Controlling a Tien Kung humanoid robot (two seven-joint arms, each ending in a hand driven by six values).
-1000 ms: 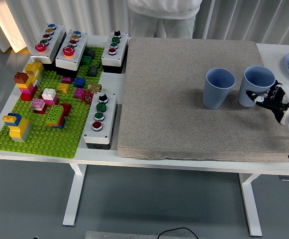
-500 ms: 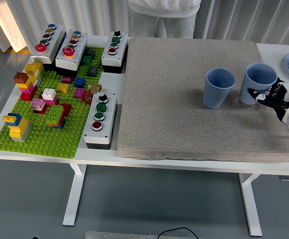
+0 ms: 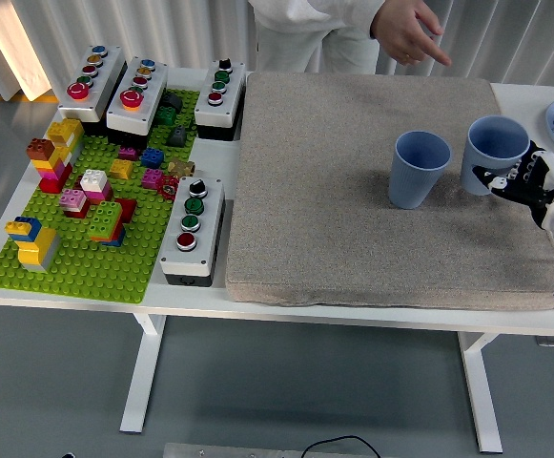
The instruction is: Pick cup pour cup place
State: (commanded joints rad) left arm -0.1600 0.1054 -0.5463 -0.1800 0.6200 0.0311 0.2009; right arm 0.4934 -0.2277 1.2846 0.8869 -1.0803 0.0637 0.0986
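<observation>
Currently the pick step is finishing: the right hand (image 3: 517, 181) is wrapping its fingers around the right cup (image 3: 494, 153), which is tilting slightly over the grey mat (image 3: 353, 239) on the bench. Next, I judge, it is needing a carry and tip over the left cup (image 3: 420, 168), standing upright close beside. A person's hand (image 3: 407, 29) is hovering at the far edge.

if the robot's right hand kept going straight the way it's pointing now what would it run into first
The right hand points left across the mat, its fingers already around the right blue cup. Carried straight on, cup and hand would probably reach the left blue cup first, though depth is hard to judge.
</observation>
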